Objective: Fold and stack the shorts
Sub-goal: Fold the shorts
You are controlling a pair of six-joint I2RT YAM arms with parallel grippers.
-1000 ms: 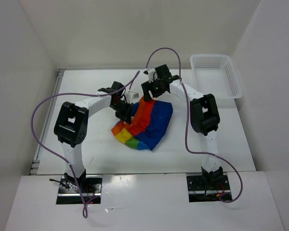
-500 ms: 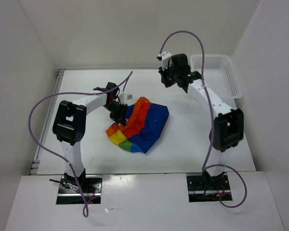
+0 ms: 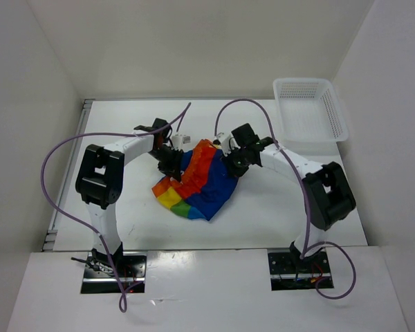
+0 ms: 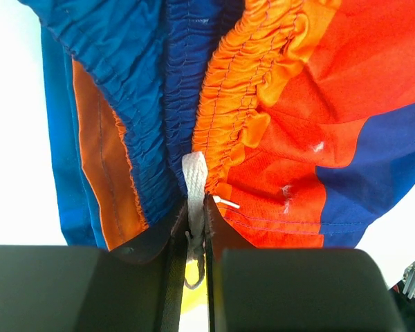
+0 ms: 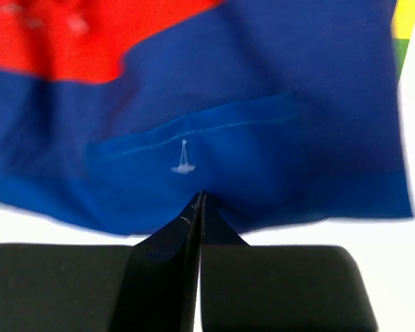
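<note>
left gripper [image 3: 171, 160] is reaching onto the left side of the shorts [image 3: 202, 181]. in its wrist view the fingers [image 4: 90, 290] are pinching the white drawstring [image 4: 194, 176] and the gathered waistband [image 4: 228, 104].

the shorts are lying crumpled near the middle of the table [image 3: 124, 131], between the two grippers. red and orange are showing at the far side, yellow and green at the near corner, blue on the right.

right gripper [image 3: 232, 164] is moving just above the right-hand blue edge. its fingers [image 5: 277, 290] are pressing together with the tips above the blue hem; whether cloth is caught between them cannot be told.

white mesh basket [image 3: 306, 82] is sitting at the far right corner, well apart from the shorts.
</note>
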